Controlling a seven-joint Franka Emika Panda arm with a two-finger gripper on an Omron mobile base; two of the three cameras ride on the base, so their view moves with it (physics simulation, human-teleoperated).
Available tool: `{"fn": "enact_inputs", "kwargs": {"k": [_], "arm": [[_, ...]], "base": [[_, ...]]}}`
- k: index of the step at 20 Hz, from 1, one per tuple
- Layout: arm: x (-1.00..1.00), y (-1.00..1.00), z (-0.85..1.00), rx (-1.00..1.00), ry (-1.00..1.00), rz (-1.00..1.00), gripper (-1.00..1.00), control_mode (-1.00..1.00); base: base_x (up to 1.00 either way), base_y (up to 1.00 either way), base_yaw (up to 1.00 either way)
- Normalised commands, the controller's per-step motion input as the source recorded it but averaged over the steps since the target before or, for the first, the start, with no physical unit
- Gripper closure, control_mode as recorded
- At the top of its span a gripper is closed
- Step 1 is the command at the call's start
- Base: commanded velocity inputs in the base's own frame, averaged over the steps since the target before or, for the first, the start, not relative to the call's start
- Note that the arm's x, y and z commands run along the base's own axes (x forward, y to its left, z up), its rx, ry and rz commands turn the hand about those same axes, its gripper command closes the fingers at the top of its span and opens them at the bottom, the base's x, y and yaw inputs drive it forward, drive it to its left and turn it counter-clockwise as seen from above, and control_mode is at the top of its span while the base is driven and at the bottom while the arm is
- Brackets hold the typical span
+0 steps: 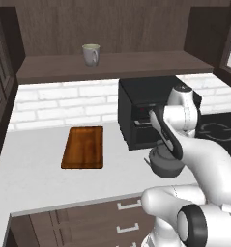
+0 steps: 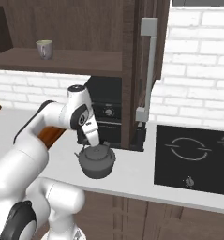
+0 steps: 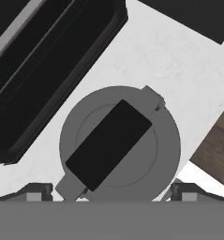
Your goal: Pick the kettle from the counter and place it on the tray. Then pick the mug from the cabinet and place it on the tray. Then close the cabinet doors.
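a: where is the kettle (image 2: 97,160)?
b: on the worktop (image 1: 35,169), just in front of the black oven (image 1: 143,116), right of the tray (image 1: 83,147).
a: and the tool (image 3: 108,190)?
b: spread wide, hanging straight above the kettle's handle, pinching nothing. the mug (image 1: 91,54) stands on the cabinet (image 1: 112,65) shelf.

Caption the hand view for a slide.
Open gripper poised directly above the kettle on the counter, beside a black oven.
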Motion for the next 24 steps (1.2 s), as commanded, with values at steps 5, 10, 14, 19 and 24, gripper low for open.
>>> {"fn": "enact_inputs", "kwargs": {"k": [5, 10, 14, 19, 24], "arm": [[0.09, -0.06, -0.15, 0.01, 0.02, 0.00, -1.00, -1.00], [0.00, -0.09, -0.24, 0.00, -0.02, 0.00, -1.00, -1.00], [0.03, -0.14, -0.18, 0.03, 0.00, 0.00, -1.00, -1.00], [0.03, -0.05, -0.15, 0.03, 0.00, 0.00, -1.00, -1.00], [0.01, 0.00, -0.15, 0.00, 0.00, 0.00, -1.00, -1.00]], "base": [[0.00, 0.00, 0.00], [0.00, 0.00, 0.00], [0.00, 0.00, 0.00], [0.00, 0.00, 0.00], [0.00, 0.00, 0.00]]}}
